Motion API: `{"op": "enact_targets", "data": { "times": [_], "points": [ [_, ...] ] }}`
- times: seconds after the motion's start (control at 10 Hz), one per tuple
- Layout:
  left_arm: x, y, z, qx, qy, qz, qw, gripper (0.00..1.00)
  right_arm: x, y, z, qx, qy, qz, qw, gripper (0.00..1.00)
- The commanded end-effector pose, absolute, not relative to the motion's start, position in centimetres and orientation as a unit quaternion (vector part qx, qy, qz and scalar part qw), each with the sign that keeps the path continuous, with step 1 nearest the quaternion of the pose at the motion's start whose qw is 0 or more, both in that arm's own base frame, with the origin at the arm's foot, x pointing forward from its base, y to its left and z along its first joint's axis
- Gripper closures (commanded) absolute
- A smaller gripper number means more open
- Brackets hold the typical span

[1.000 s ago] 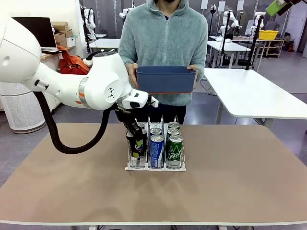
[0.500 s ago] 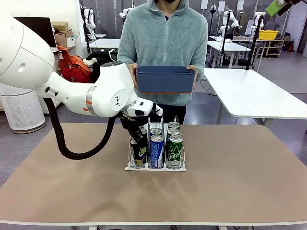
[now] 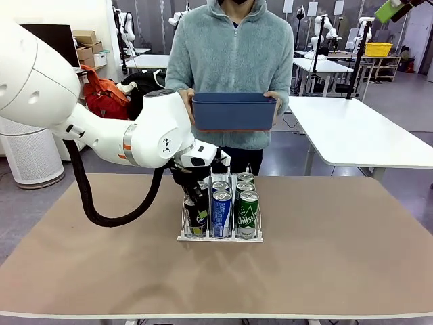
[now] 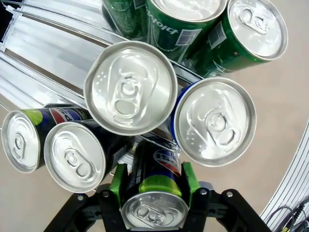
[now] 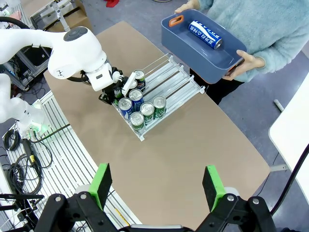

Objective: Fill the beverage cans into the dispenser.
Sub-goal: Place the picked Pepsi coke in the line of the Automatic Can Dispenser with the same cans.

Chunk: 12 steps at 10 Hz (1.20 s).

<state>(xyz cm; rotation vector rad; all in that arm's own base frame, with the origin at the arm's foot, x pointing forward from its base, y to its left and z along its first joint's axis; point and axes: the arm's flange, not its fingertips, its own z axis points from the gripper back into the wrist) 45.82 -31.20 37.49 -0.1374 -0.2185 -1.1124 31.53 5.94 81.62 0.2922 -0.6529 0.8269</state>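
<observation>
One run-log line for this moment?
left hand: shut on dark can | place: dispenser left lane | right hand: open | person: holds blue tub, one blue can inside

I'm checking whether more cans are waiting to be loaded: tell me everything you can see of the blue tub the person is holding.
The blue tub is a rectangular, open-topped bin of matte, plastic-looking material with rounded corners and an orange grip at one short end. The person holds it roughly level, off the table, beyond the dispenser, with one hand at a short end and the other hand opposite. One blue can lies on its side inside.
</observation>
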Motion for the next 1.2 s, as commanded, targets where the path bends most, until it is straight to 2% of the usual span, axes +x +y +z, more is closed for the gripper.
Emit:
{"op": "enact_targets", "data": {
  "times": [0.0, 0.7, 0.8, 0.9, 1.0, 1.1],
  "points": [
    [45.9, -31.2, 37.5, -0.066, -0.104, -0.525, 0.842, 0.42, 31.3, 6.0, 81.3, 0.142, -0.308, 0.397, 0.853, 0.00],
    [45.9, -31.1, 37.5, -0.065, -0.103, -0.525, 0.842, 0.42, 31.3, 6.0, 81.3, 0.142, -0.308, 0.397, 0.853, 0.00],
    [45.7, -30.8, 37.8, -0.053, -0.108, -0.537, 0.835, 0.24, 31.3, 6.0, 81.3, 0.142, -0.308, 0.397, 0.853, 0.00],
    [45.0, -30.7, 38.3, -0.049, -0.108, -0.533, 0.838, 0.24, 31.3, 6.0, 81.3, 0.142, -0.308, 0.397, 0.853, 0.00],
    [44.7, -30.9, 38.7, -0.042, -0.111, -0.527, 0.841, 0.06, 31.3, 6.0, 81.3, 0.142, -0.308, 0.397, 0.853, 0.00],
    [44.6, -30.4, 39.1, -0.032, -0.109, -0.526, 0.843, 0.22, 31.3, 6.0, 81.3, 0.142, -0.308, 0.397, 0.853, 0.00]
  ]
}}
